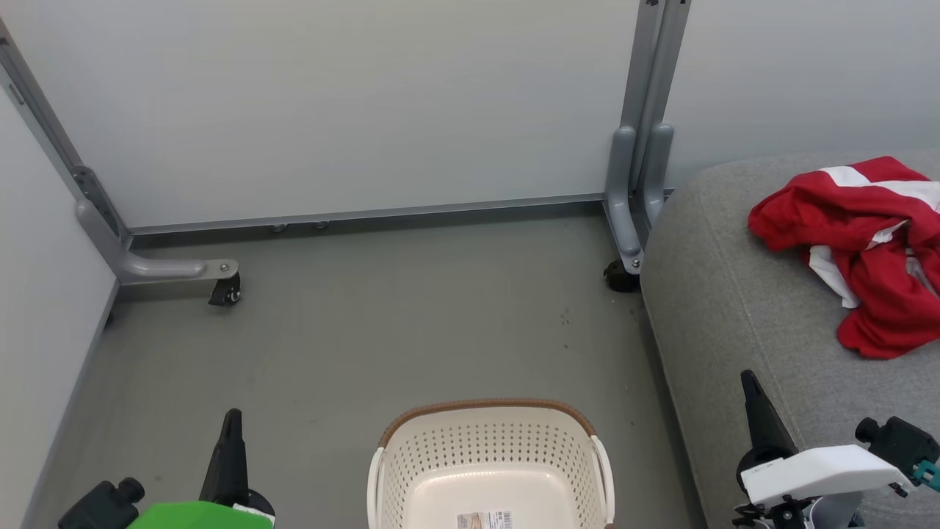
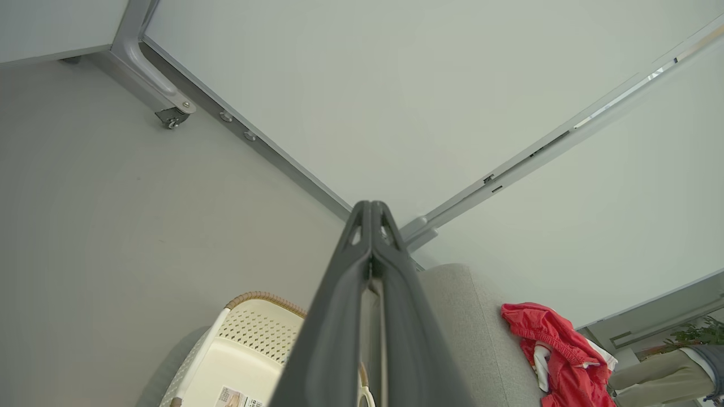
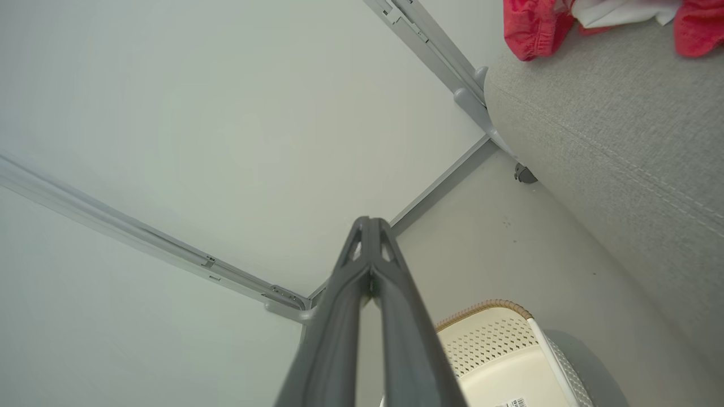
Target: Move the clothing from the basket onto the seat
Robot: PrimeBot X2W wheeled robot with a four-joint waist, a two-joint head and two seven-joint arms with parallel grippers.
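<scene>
Nearest me, my left fingers [image 1: 233,422] are pressed shut on nothing, poised over the floor [image 1: 352,330] beside the basket [image 1: 485,406]. My right fingers [image 1: 750,383] are likewise shut and empty, above the near edge of the seat [image 1: 720,308].

The basket stands on the floor between them. What I see of its inside is bare, but its near end is cut off, so a piece there could go unnoticed. The label [image 1: 485,520] on its base has print too small to read, and I see no brand.

Further right, the clothing [image 1: 866,242] lies bunched in one red-and-white heap on the seat, well apart from the basket. I cannot tell whether it is one piece or two.

I judge the job done or nearly so. My right arm sits close to the heap, and a careless sweep could snag the cloth and drag it off the rounded edge. A blind dip by either arm could knock the light basket.

Beyond stand the pale partition walls [image 1: 367,110].
</scene>
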